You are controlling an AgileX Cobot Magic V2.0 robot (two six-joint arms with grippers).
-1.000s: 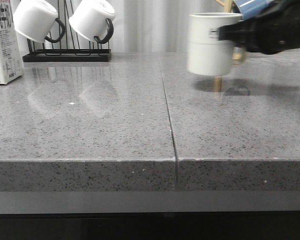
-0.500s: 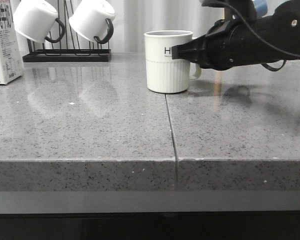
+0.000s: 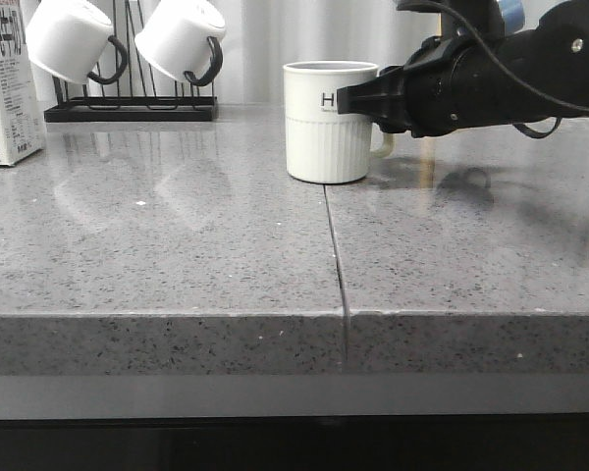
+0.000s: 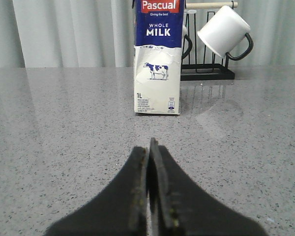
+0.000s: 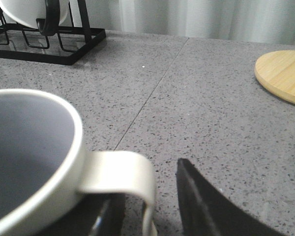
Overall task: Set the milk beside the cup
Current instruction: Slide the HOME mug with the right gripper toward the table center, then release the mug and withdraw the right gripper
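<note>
Nearest, the grey speckled counter (image 3: 226,255) is being shown bare along its front edge, with a seam running back from that edge. Farther back, close to the seam near the middle, the cup (image 3: 328,122) is being supported upright on the counter. Its loop handle (image 5: 123,179) is being straddled by the fingers of the right gripper (image 5: 150,206), which are being held apart with a gap left beside the handle, so the cup is not being clamped. Toward the far left corner, the milk (image 4: 158,56) is being kept upright on the counter, well apart from the cup. It is being faced by the left gripper (image 4: 149,191), whose fingers are being pressed together on nothing. Along the back edge, a black rack (image 3: 131,108) is being used to hang two white mugs (image 3: 71,37).
</note>
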